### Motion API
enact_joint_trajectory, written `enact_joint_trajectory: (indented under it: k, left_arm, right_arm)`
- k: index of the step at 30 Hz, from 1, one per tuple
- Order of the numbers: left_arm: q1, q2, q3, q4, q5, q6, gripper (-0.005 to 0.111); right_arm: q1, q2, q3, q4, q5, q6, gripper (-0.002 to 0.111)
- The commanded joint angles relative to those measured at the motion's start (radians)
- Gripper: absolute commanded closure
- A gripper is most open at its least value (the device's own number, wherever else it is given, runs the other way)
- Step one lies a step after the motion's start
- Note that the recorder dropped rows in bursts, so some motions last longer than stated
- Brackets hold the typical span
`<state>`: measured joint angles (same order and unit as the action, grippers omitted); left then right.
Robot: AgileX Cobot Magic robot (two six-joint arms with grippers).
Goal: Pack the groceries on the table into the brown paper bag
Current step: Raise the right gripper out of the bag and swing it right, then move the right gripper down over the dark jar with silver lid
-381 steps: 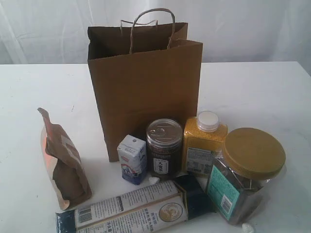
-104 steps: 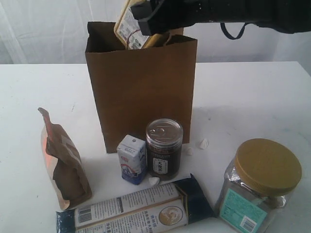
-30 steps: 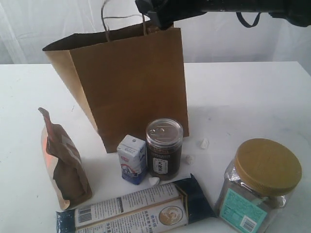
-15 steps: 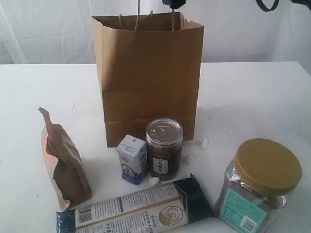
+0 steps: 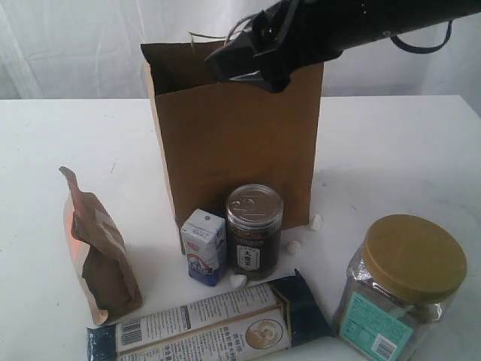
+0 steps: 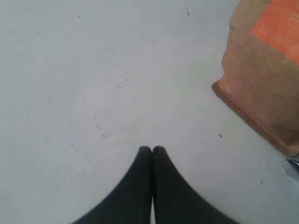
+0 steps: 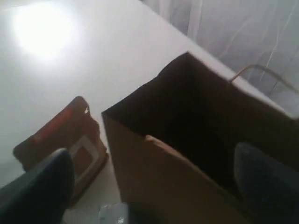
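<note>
Kraft-paper walls upright, the brown paper bag (image 5: 233, 158) stands toward twelve o'clock on the table (image 5: 391, 143), mouth open. My right gripper (image 5: 239, 65) hangs at its top front edge, jaws wide, holding nothing. My left gripper (image 6: 152, 150) is closed and empty above bare table near the brown pouch (image 6: 261, 74), at the bag's eight o'clock.

Brown paper bag (image 5: 233, 150) stands open on table (image 5: 391, 143), behind pouch (image 5: 101, 252), carton (image 5: 204, 246), dark jar (image 5: 254, 232), packet (image 5: 210, 323), gold-lidded jar (image 5: 402, 289).
</note>
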<state>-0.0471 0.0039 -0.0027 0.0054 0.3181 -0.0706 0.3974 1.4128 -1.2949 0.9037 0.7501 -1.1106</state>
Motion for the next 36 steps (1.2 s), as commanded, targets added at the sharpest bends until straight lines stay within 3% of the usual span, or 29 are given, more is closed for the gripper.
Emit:
enact_joint_trajectory:
  k: [1,7,13,20,25,29,36]
  left_arm:
    - [-0.007,-0.004,0.003,0.003,0.031,-0.001,0.107]
    - [-0.007,-0.004,0.003,0.003,0.031,-0.001,0.107]
    - [-0.007,-0.004,0.003,0.003,0.031,-0.001,0.107]
    - [-0.007,-0.004,0.003,0.003,0.031,-0.001,0.107]
    - [-0.007,-0.004,0.003,0.003,0.031,-0.001,0.107]
    - [-0.007,-0.004,0.003,0.003,0.031,-0.001,0.107]
    - [-0.007,-0.004,0.003,0.003,0.031,-0.001,0.107]
  right_arm:
    - [-0.004,-0.036,-0.006,-0.027,0.037,0.103,0.022]
    - [-0.004,-0.164,-0.006,-0.027,0.045,0.103,0.022]
    - [-0.002,-0.213,-0.006,-0.027,0.47,0.105,0.022]
    - [0.0,-0.206,-0.006,-0.026,0.471,0.26,0.022]
    - [0.0,-0.18,0.0,-0.242,0.471,0.404,0.022]
    - [0.0,-0.145,0.092,-0.435,0.471,0.578,0.022]
    - [0.017,-0.075,0.296,-0.45,0.39,0.626,0.022]
